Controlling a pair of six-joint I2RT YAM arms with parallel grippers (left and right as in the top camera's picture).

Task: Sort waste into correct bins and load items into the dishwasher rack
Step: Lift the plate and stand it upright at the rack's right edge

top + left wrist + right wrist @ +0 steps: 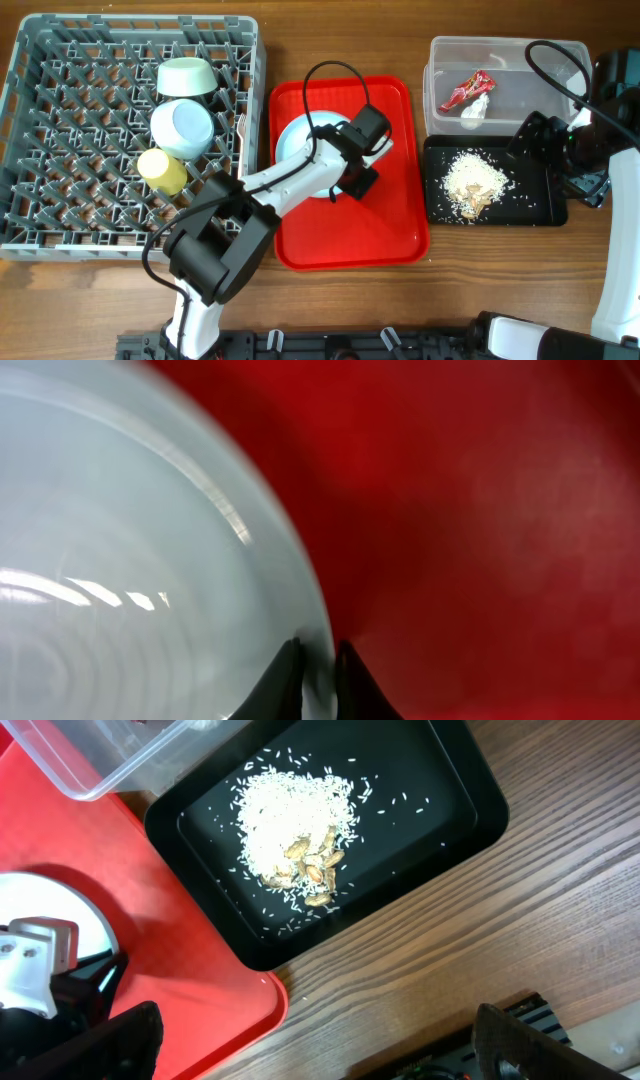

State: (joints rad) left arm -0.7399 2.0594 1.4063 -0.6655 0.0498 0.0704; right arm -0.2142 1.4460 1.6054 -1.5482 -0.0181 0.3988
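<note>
The pale blue plate [296, 137] lies on the red serving tray [385, 235]. My left gripper [352, 183] is shut on the plate's right rim; in the left wrist view the two dark fingertips [285, 670] pinch the rim of the plate [130, 560]. Two blue-green bowls [188, 77] [183, 127] and a yellow cup [162, 170] sit in the grey dishwasher rack [60, 150]. The red wrapper [465, 90] and paper wad [476, 108] lie in the clear tub [500, 48]. Food scraps [475, 183] lie in the black tray [545, 212]. My right gripper [310, 1040] is open over the table's right side.
The rack fills the left of the table, the red serving tray [180, 970] the middle, and the tub [110, 760] and black tray [460, 810] the right. Bare wood runs along the front edge. A black cable loops over the red tray.
</note>
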